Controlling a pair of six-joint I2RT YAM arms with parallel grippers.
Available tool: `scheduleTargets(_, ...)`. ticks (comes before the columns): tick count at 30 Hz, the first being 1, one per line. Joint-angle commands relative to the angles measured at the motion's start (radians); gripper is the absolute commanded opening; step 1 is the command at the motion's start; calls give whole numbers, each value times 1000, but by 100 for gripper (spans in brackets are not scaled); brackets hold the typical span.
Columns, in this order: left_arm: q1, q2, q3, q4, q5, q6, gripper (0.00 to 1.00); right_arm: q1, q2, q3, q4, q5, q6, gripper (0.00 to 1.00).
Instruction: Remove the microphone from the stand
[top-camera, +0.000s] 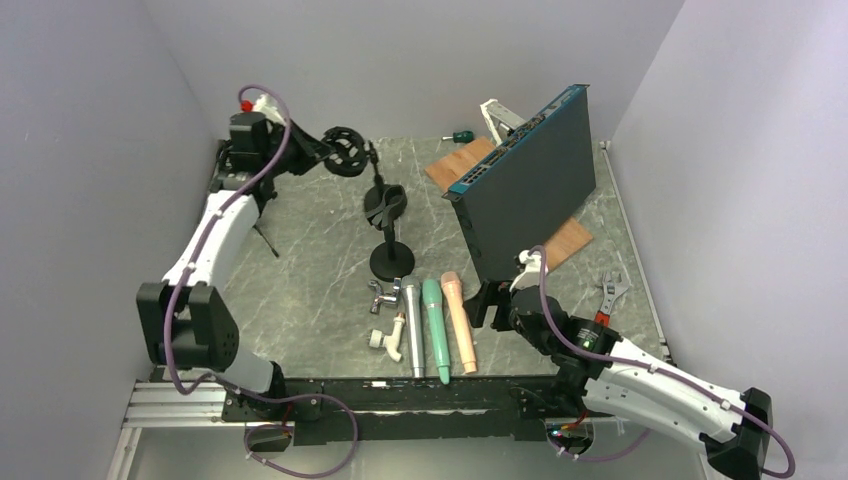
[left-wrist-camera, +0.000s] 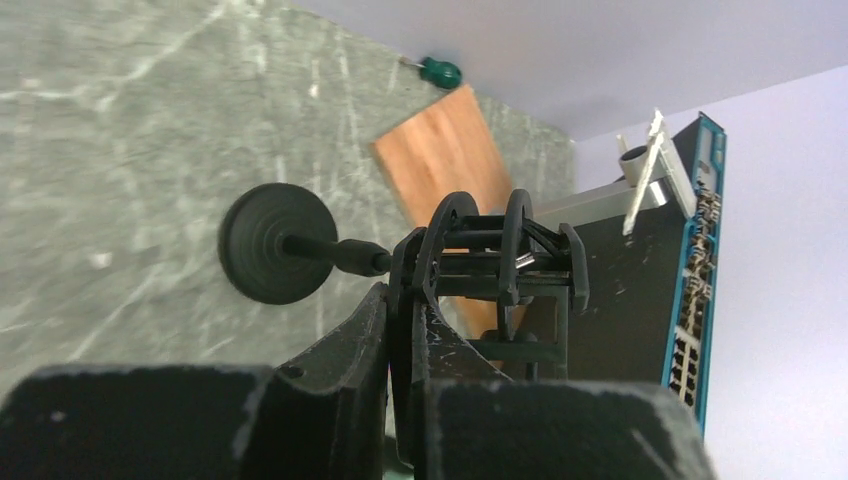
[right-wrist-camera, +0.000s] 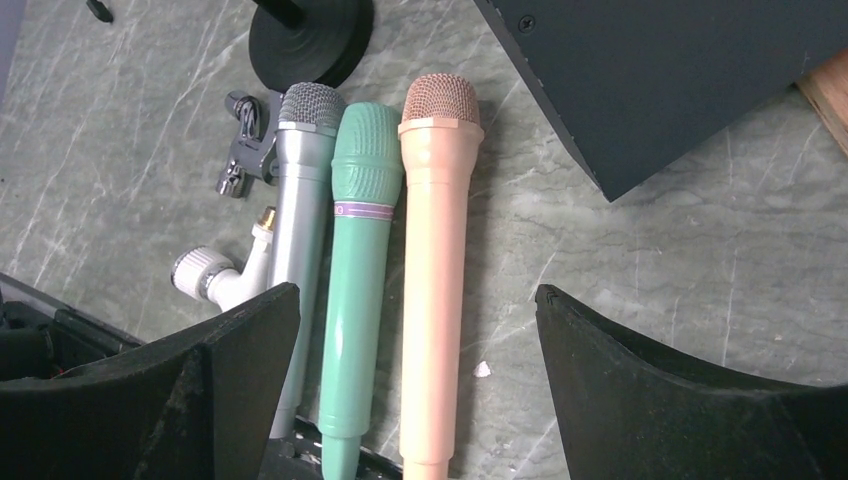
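Green marble surface (top-camera: 300, 290), stand (top-camera: 392, 262) in the middle, base free. No microphone seems to lie inside the black mount (left-wrist-camera: 447, 215) at the stand's top, hard to confirm. Left claw (left-wrist-camera: 402, 300) clamped shut on the mount's edge. Right claw (right-wrist-camera: 412, 300) open above three loose mics (right-wrist-camera: 432, 250), away from the base. Risk: a pull drags or tips the whole stand since nothing pins the base. The thin grip could also slip.

the tilted black box (top-camera: 530, 190) walls off the right of the stand (top-camera: 388, 235), leaving a narrow gap. three microphones (top-camera: 436, 325) and pipe fittings (top-camera: 390, 338) crowd the table (top-camera: 300, 290) just before its base. left of the stand, bare marble lies open.
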Motion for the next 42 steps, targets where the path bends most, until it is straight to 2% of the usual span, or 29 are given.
scheduleTargets(1,87,-137,50,-211,74,199,0,4,22,1,64,-22,2,89)
scheduleTargets(7,233,-157,86,-390,185,265,0,3,82,15,79,-42,11,89)
scheduleTargets(10,266,-169,69,-401,200,246,1,4,94,3,108,-54,14,89)
scheduleTargets(14,292,-196,8,-359,182,215,26,4,114,11,104,-56,17,89)
scheduleTargets(17,297,-215,2,-379,116,224,55,3,112,17,86,-47,18,89)
scheduleTargets(18,297,-225,2,-377,101,234,60,3,107,16,83,-43,16,89)
scheduleTargets(26,297,-314,91,-433,-81,298,87,4,98,29,84,-46,5,89)
scheduleTargets(28,296,-352,102,-438,-138,321,89,2,100,31,92,-56,8,89)
scheduleTargets(31,233,-404,120,-437,-224,401,90,4,100,23,106,-66,14,89)
scheduleTargets(34,91,-425,152,-420,-270,492,89,3,103,21,111,-69,11,89)
scheduleTargets(38,-80,-318,333,-572,-363,577,85,2,114,30,100,-74,2,89)
scheduleTargets(42,-238,-176,494,-691,-540,678,82,3,108,30,89,-73,5,89)
